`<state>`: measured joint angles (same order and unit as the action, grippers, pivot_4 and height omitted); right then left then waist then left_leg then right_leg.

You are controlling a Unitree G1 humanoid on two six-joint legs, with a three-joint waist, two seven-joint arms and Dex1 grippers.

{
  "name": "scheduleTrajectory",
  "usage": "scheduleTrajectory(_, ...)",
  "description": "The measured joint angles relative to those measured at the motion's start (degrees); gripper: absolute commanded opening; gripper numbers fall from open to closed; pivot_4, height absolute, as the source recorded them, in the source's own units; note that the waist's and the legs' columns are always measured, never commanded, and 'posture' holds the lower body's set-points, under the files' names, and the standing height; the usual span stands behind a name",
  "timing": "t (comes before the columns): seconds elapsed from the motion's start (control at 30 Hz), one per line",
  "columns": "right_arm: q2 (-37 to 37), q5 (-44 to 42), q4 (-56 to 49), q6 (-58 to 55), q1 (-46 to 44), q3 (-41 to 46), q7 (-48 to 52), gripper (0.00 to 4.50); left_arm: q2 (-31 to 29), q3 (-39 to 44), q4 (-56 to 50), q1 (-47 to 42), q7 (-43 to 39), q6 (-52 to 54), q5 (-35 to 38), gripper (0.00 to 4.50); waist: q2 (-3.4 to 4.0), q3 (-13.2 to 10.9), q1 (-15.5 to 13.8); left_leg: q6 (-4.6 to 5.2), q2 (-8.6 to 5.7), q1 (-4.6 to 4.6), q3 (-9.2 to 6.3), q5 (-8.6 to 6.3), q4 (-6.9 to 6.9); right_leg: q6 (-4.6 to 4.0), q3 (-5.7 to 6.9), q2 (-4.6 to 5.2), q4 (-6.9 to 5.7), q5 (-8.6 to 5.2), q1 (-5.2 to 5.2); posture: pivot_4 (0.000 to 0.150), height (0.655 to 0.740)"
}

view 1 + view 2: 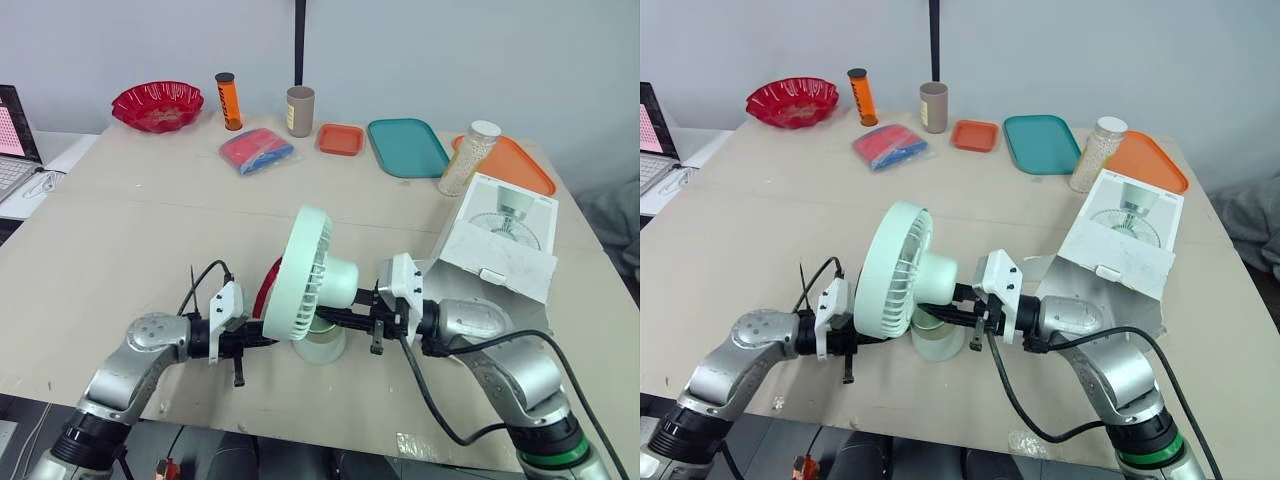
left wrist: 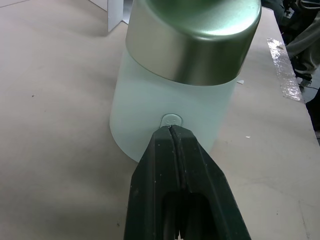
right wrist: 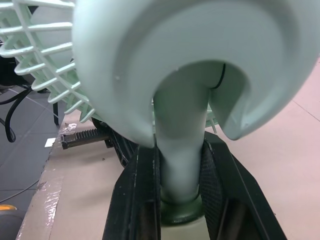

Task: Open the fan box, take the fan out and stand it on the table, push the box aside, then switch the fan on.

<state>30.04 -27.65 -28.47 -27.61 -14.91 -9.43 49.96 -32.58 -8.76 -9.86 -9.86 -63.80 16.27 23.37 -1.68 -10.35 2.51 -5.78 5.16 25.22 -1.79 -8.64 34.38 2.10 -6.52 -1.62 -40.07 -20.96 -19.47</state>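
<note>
The pale green fan [image 1: 302, 274] stands upright on the table [image 1: 130, 250] near its front edge, head turned to my left. My left gripper [image 2: 171, 131] is shut, its closed tips touching the small round button [image 2: 171, 120] low on the fan's frosted base [image 2: 150, 110]. From the other side my right gripper [image 3: 181, 172] is shut on the fan's thin neck [image 3: 179, 125] just above the base. The white fan box [image 1: 503, 232] lies open to the right of the fan, behind my right arm.
Along the back stand a red bowl [image 1: 157, 105], an orange tube [image 1: 229, 101], a brown cup [image 1: 300, 110], a red-and-blue packet [image 1: 257, 151], a small orange tray [image 1: 341, 139], a teal tray [image 1: 407, 147], a jar [image 1: 468, 158] and an orange tray [image 1: 520, 168]. A laptop [image 1: 12, 140] sits far left.
</note>
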Motion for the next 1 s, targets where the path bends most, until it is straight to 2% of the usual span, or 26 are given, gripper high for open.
scheduleTrajectory(0.57,0.2,0.7,-0.7,0.5,0.5,-0.2,-0.3,0.44,0.7,-0.2,2.0,-0.6,-0.8,-1.5,-0.4,0.02,0.00,0.0,0.0,0.00,-0.01,-0.04,-0.02,0.00,0.01,0.01,0.01,0.01,0.00,-0.01,0.07,0.150,0.7389)
scheduleTrajectory(1.0,0.2,1.1,-0.5,1.2,0.5,-0.9,-0.3,0.44,0.5,0.7,-0.9,-1.0,0.3,3.6,1.2,0.02,0.01,0.0,0.0,0.00,-0.02,-0.05,-0.03,0.00,0.01,0.02,0.02,0.01,0.01,-0.01,0.09,0.150,0.7389)
